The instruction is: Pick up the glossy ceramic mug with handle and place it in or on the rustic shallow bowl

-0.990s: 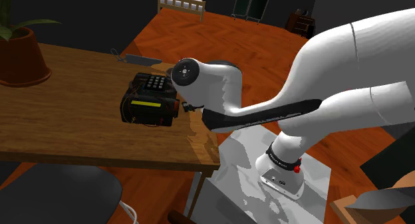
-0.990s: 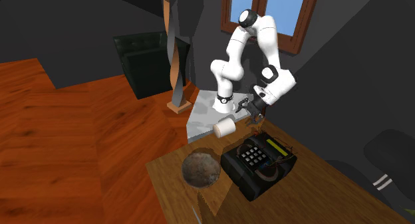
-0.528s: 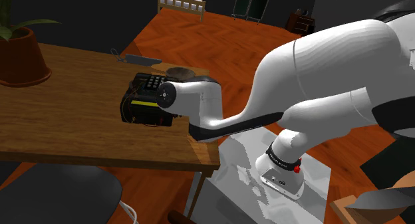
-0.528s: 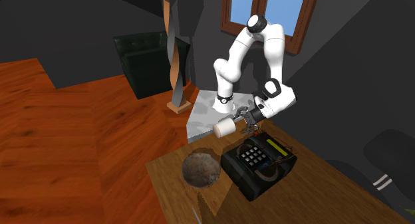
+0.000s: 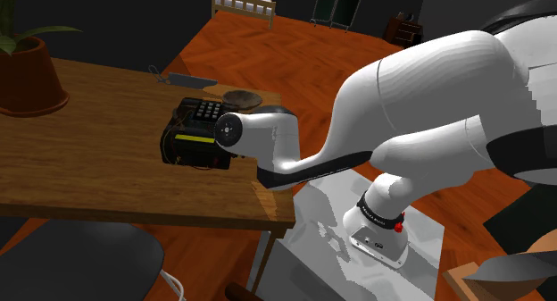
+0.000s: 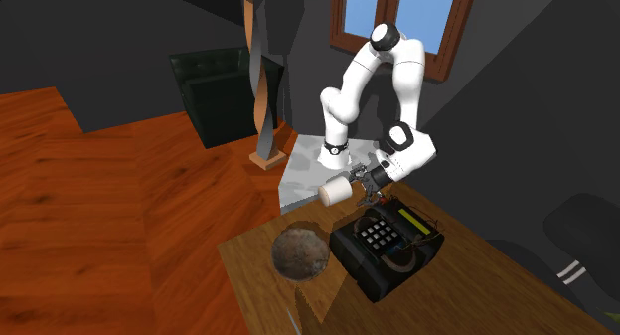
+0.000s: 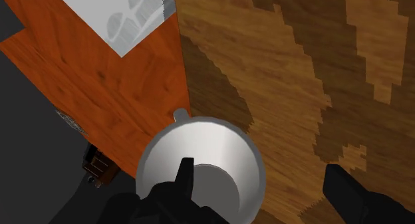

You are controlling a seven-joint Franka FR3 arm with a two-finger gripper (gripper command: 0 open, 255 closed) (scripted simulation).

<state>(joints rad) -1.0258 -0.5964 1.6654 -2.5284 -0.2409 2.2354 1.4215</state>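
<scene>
White glossy handled mug (image 7: 213,139) sitting under black two-finger gripper (image 7: 263,171) at brown wooden table's (image 7: 299,70) edge; fingers (image 7: 185,175) gaping wide, one hanging inside rim. Uneven squeeze likely risking knocking it off.

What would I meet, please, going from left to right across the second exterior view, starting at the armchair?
armchair → bowl → mug → phone
</scene>
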